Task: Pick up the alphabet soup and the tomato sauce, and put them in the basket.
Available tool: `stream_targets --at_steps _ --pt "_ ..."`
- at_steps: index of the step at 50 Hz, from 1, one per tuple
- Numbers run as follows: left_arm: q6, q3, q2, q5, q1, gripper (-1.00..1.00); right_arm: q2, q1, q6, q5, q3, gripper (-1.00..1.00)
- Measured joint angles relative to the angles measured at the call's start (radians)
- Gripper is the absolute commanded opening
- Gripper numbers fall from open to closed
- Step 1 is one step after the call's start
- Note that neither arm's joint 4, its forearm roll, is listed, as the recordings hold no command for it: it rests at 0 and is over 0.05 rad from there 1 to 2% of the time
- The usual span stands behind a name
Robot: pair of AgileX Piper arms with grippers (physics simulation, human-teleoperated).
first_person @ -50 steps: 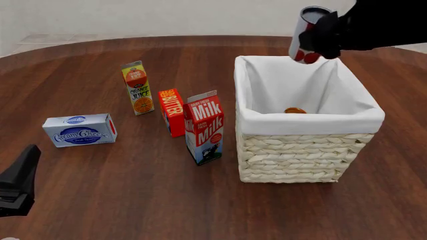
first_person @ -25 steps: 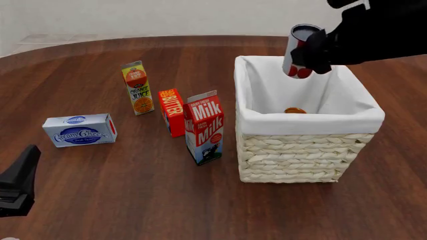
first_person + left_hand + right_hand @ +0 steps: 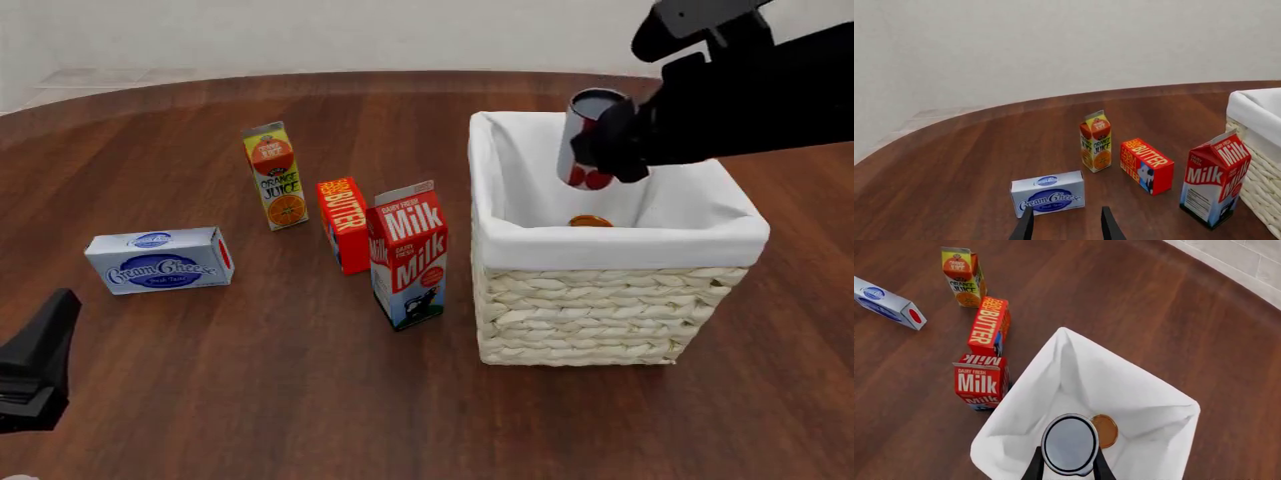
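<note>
My right gripper [image 3: 618, 141] is shut on the tomato sauce [image 3: 583, 142], a white and red can with a silver top [image 3: 1069, 443]. The can hangs tilted just inside the mouth of the basket [image 3: 614, 246], near its far rim. On the basket's white-lined floor lies a small round orange thing [image 3: 590, 221], apparently the alphabet soup [image 3: 1106, 430], mostly hidden. Far from the basket [image 3: 1021, 405], my left gripper [image 3: 1065, 226] stands open and empty at the near left, low over the table, facing the cream cheese box.
A milk carton [image 3: 410, 255] stands just left of the basket, with a butter box [image 3: 346, 224] and an orange juice carton [image 3: 275, 175] behind it. A cream cheese box [image 3: 159, 259] lies further left. The left arm [image 3: 34, 362] sits at the near left corner.
My right gripper has come down and slightly left with the tomato sauce, from above the basket's far rim into its opening. The left arm has not moved.
</note>
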Motion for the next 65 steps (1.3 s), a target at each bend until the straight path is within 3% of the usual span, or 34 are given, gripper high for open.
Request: stream_targets --at_steps 60,61,65 --pt "-0.002 0.0 -0.013 0.008 0.004 1.0 0.068 0.02 -0.021 -0.051 0.074 -1.0" --pt "-0.002 0.0 -0.012 0.008 0.004 1.0 0.069 0.02 -0.021 -0.052 0.074 1.0" --pt "-0.003 0.0 -0.01 0.006 0.005 1.0 0.074 0.019 -0.018 -0.053 0.067 1.0"
